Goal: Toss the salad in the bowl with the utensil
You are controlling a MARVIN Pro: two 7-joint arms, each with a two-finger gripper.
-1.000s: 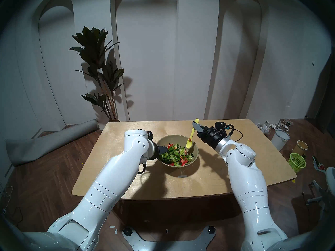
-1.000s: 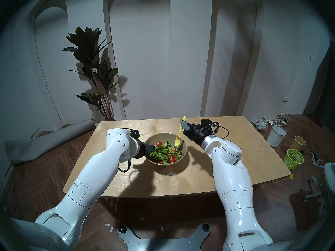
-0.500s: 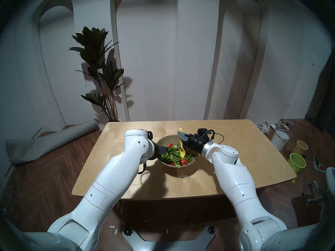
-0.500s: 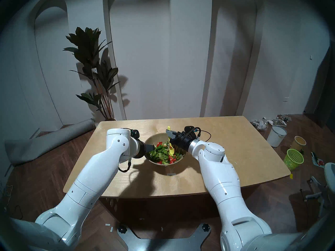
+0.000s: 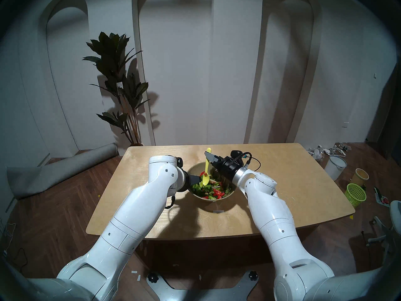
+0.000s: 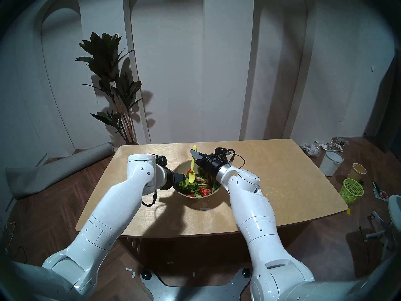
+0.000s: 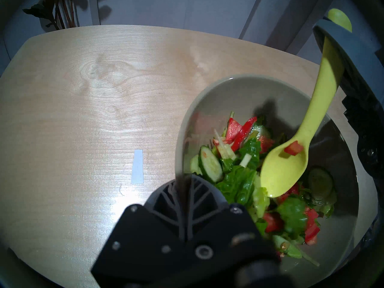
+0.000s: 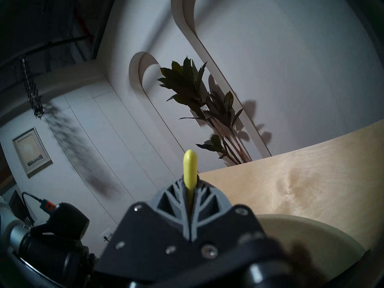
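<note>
Since a second ago, I see my right gripper point(image 5: 208, 156) has carried the spoon point(image 5: 206, 171) leftward across the bowl point(image 5: 228, 195), its scoop now over the salad point(image 5: 211, 189) near the left rim, one red chunk in it. The jaws pinch the handle's upper part. My left gripper point(image 7: 182, 190) clamps the bowl's left rim on the table point(image 5: 282, 185).

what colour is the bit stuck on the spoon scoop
Red: a small chunk sits on the yellow-green spoon scoop, above the salad. It shows best in the left wrist view.
</note>
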